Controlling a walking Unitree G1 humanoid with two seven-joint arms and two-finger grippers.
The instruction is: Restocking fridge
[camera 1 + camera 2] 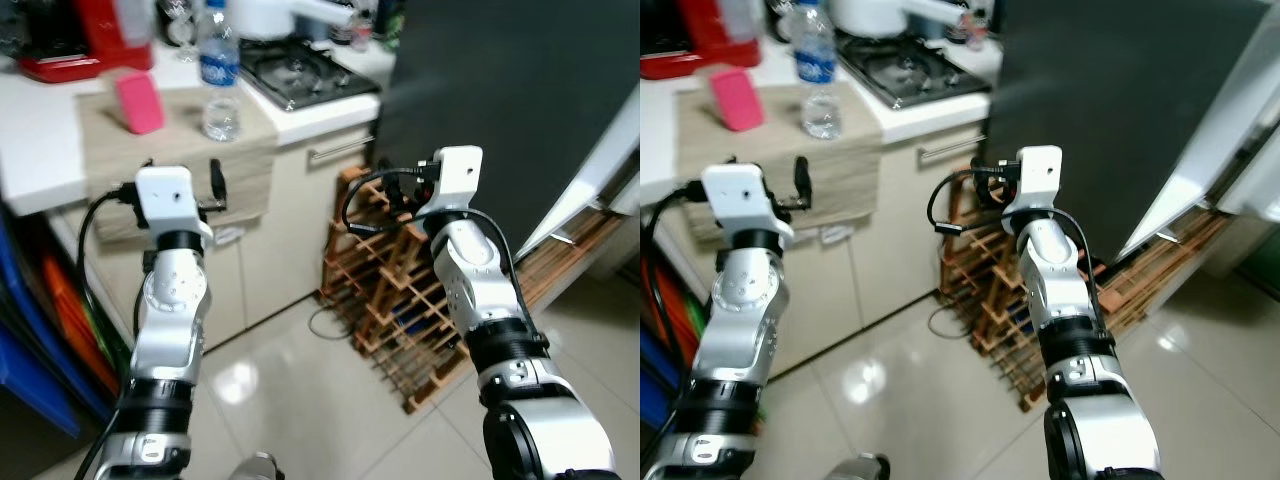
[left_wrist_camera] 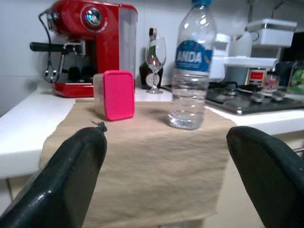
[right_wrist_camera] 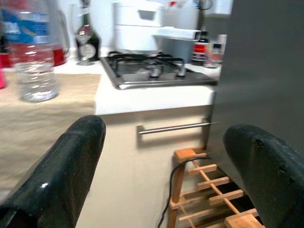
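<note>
- Clear ribbed plastic with a blue label: the bottle [image 2: 192,64] stands upright on a beige cloth [image 2: 142,161] on the white counter [image 1: 40,150], well ahead of us and nearer our left arm.
- Just beside it stands a pink box [image 2: 116,95], matt, with rounded corners.
- Our left gripper [image 2: 166,175] faces the cloth at counter height, fingers wide apart and empty, with the bottle between them but far off.
- Our right gripper [image 3: 171,171] is likewise spread and empty, pointing at the cupboard handle [image 3: 173,128] and the wooden rack [image 1: 400,300] beside the dark fridge door [image 1: 500,100].
- We judge the step to be approaching for a first pick; little of the task looks done.
- To do it well, we should close in squarely, centre the bottle between the left fingers and grip its ribbed middle, not the narrow neck.
- Thin plastic may buckle, so we squeeze gently and lift straight up, lest the woven cloth drag.
- Behind stand a glossy red coffee machine [image 2: 90,42], a wine glass [image 2: 155,61] and a steel hob [image 1: 300,75].
</note>
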